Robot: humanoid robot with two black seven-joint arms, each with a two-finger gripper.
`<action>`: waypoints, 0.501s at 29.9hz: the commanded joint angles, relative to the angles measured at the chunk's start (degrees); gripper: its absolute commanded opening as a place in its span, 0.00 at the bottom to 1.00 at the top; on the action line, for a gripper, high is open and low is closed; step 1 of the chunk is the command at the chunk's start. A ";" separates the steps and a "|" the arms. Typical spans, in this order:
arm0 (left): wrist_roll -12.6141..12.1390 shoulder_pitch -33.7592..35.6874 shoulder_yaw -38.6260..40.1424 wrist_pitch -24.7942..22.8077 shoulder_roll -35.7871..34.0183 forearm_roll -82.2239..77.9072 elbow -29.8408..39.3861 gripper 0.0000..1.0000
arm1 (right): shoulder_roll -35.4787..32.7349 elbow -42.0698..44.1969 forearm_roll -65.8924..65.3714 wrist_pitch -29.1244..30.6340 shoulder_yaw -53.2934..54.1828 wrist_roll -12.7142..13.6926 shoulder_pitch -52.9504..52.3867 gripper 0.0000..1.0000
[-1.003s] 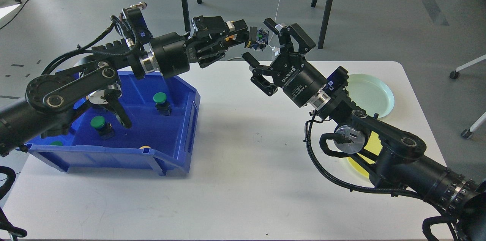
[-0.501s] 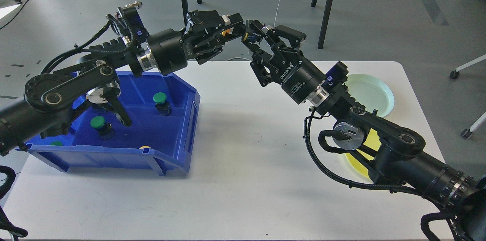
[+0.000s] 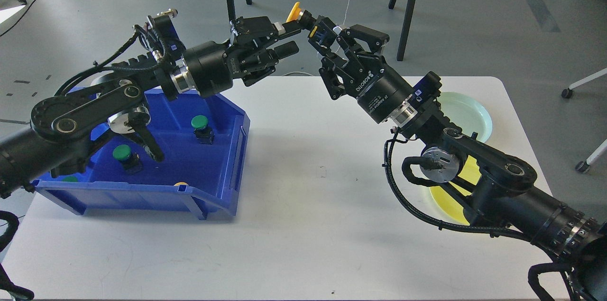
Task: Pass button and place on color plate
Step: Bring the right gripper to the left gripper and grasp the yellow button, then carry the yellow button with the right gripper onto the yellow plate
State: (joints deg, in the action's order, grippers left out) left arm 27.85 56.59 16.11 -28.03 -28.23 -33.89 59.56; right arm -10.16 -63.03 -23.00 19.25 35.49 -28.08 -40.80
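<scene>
Right gripper [image 3: 329,40] was clamped on the yellow-capped button [image 3: 303,20], far above the table [image 3: 303,206]. Left gripper [image 3: 289,38] stood spread, fingers just beside the button.

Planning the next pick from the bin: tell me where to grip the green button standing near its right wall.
Grip the green button by its black body just under the green cap, coming straight down from above. It stands upright and apart from the blue bin's walls, and the wider cap should keep it from slipping out.
</scene>
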 commanded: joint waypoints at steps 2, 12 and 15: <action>0.15 0.10 0.06 0.03 -0.07 0.40 0.03 0.83 | -0.03 0.01 -0.12 -0.01 0.10 0.08 0.37 0.01; 0.15 -0.34 0.06 0.03 -0.07 1.10 -0.49 0.84 | -14.24 -4.02 -0.82 -0.70 5.11 0.08 9.32 0.01; 0.15 -0.34 0.06 0.03 -0.07 2.16 -0.67 0.84 | -24.26 -6.57 -0.82 -4.91 5.02 0.08 15.38 0.01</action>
State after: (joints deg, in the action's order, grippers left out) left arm 28.02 56.28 16.20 -27.99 -28.29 -32.58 59.09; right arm -25.52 -67.25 -23.71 17.89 40.22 -27.99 -30.94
